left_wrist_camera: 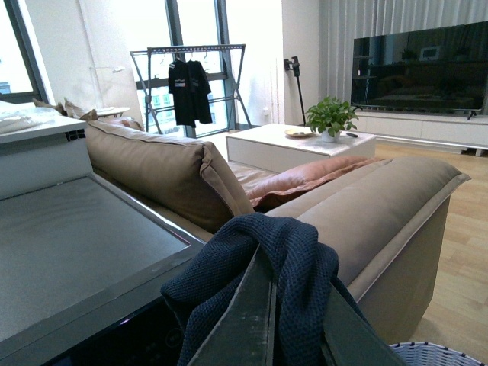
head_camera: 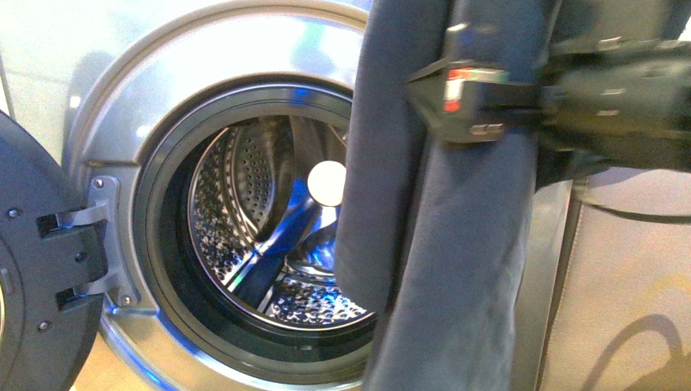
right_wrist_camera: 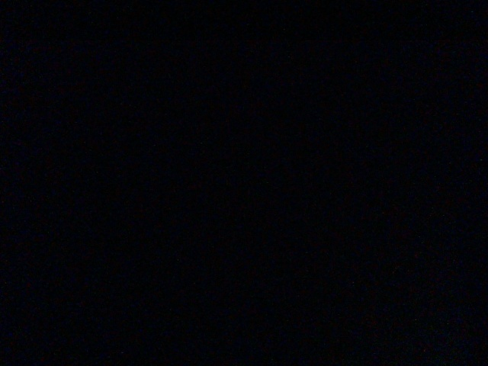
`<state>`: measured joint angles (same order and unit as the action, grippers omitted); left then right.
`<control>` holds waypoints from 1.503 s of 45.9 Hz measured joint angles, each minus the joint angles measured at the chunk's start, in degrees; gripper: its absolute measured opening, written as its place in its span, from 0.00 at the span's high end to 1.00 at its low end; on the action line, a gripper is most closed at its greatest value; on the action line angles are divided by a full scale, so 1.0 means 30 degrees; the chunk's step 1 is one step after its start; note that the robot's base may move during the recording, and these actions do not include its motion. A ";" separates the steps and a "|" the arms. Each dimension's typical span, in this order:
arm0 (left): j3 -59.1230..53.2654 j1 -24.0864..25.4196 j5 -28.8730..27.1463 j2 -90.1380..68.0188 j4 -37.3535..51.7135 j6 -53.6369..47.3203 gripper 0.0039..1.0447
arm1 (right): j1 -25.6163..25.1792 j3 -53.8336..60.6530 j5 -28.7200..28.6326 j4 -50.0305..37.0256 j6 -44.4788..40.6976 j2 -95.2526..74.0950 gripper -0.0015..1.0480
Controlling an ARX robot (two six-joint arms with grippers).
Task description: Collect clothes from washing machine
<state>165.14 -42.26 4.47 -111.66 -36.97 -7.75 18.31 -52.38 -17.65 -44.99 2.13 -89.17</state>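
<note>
The washing machine (head_camera: 106, 81) stands with its round door (head_camera: 33, 261) swung open to the left, and no clothes show in the part of the perforated drum (head_camera: 244, 179) that I can see. The dark navy clothes (head_camera: 464, 244) hang in a long limp fold in front of the opening's right side. A black arm part (head_camera: 473, 94) reaches in from the right against them; I cannot tell which arm it is. In the left wrist view my left gripper (left_wrist_camera: 293, 267) is shut on the clothes (left_wrist_camera: 221, 278), bunched over its fingers (left_wrist_camera: 244, 320). The right wrist view is dark.
The machine's grey top panel (left_wrist_camera: 69, 252) lies beside the held bundle. A beige sofa (left_wrist_camera: 396, 206) stands close behind it. The rim of a woven basket (left_wrist_camera: 435, 354) shows low down next to the sofa. A coffee table (left_wrist_camera: 297, 145) is further off.
</note>
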 joint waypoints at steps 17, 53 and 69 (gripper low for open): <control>0.0000 0.0007 -0.0015 0.0000 0.0000 0.0000 0.96 | 0.0998 -0.1435 0.1049 0.0401 0.0306 -0.1078 0.07; 0.0029 0.0015 0.0007 0.0000 0.0015 0.0000 0.96 | 0.0073 0.1282 0.4277 -0.2426 0.0656 0.0940 0.83; 0.0102 0.0015 0.0066 0.0007 0.0168 0.0000 0.96 | -0.3293 0.1989 0.2441 -0.1734 0.2324 0.5151 0.93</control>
<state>165.45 -42.22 4.67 -111.63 -36.47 -7.75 8.43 -46.41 -10.33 -50.19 9.10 -73.71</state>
